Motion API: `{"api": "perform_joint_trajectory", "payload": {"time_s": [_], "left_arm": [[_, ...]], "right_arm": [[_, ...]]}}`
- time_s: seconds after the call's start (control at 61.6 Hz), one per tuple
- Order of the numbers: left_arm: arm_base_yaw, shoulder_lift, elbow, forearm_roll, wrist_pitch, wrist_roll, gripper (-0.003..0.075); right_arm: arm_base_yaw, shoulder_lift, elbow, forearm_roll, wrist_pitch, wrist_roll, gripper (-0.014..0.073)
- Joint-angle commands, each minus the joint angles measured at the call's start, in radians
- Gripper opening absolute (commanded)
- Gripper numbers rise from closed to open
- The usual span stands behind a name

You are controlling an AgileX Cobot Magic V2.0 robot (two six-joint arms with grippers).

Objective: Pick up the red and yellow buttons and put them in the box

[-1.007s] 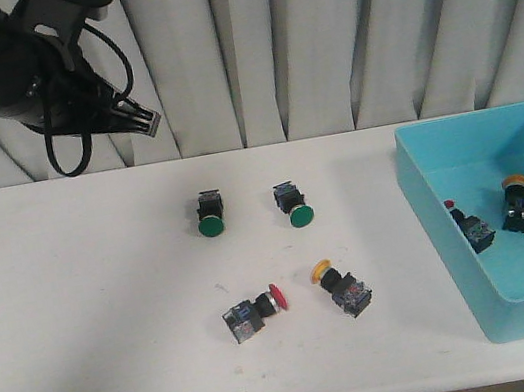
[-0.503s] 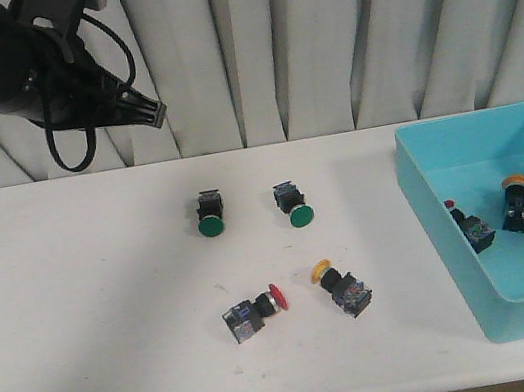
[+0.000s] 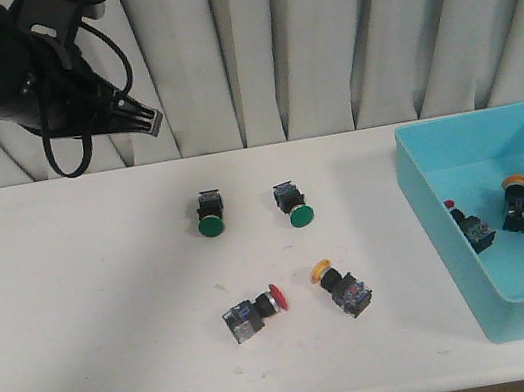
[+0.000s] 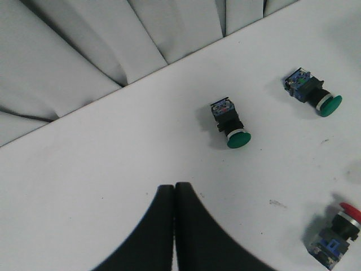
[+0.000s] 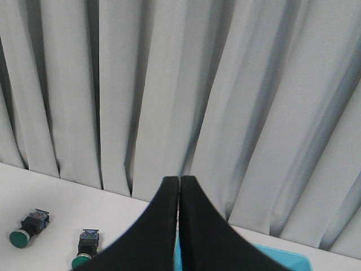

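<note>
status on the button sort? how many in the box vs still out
Partway. Done: one red button and one yellow button lie in the blue box. In hand: nothing; the left gripper and right gripper have shut, empty jaws, raised off the table. Left: two green buttons, a red button and a yellow button on the table.

White table point(image 3: 81, 319) bearing two green-capped buttons point(image 3: 209, 212) point(image 3: 293, 204) toward the rear, red button point(image 3: 252, 312) and yellow button point(image 3: 342, 287) nearer the front edge, light-blue box point(image 3: 440, 225) at the right.
</note>
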Motion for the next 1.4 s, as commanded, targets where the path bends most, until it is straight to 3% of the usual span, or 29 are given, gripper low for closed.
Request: {"api": "perform_joint_trajectory", "payload": {"time_s": [0.0, 0.26, 0.341, 0.568, 0.666, 0.861, 1.055, 1.185, 1.38], "left_arm": [[-0.002, -0.044, -0.024, 0.018, -0.039, -0.011, -0.0008], [0.006, -0.070, -0.015, 0.077, -0.072, -0.002, -0.0008], [0.026, -0.157, 0.068, 0.063, -0.160, -0.006, -0.0008], [0.174, -0.577, 0.709, 0.027, -0.738, -0.006, -0.0008], [0.275, -0.783, 0.987, -0.044, -0.874, -0.006, -0.0006], [0.451, -1.202, 1.396, -0.068, -0.903, 0.049, -0.0006], [0.536, -1.531, 1.645, -0.155, -0.962, 0.131, -0.0006], [0.564, -1.646, 1.740, -0.192, -0.984, 0.122, -0.0006], [0.568, -1.660, 1.739, -0.191, -0.964, 0.121, -0.0006]], "right_arm": [[-0.001, -0.009, -0.027, 0.005, -0.070, -0.007, -0.0008], [-0.001, -0.009, -0.027, 0.005, -0.069, -0.008, -0.0008], [-0.001, -0.009, -0.027, 0.005, -0.068, -0.008, -0.0008], [-0.001, -0.009, -0.027, 0.005, -0.066, -0.008, -0.0008], [-0.001, -0.009, -0.027, 0.005, -0.066, -0.007, -0.0008], [-0.001, -0.009, -0.027, 0.005, -0.066, -0.007, -0.0008], [-0.001, -0.009, -0.027, 0.005, -0.066, -0.007, -0.0008], [-0.001, -0.009, -0.027, 0.005, -0.066, -0.007, -0.0008], [-0.001, -0.009, -0.027, 0.005, -0.067, -0.007, -0.0008]]}}
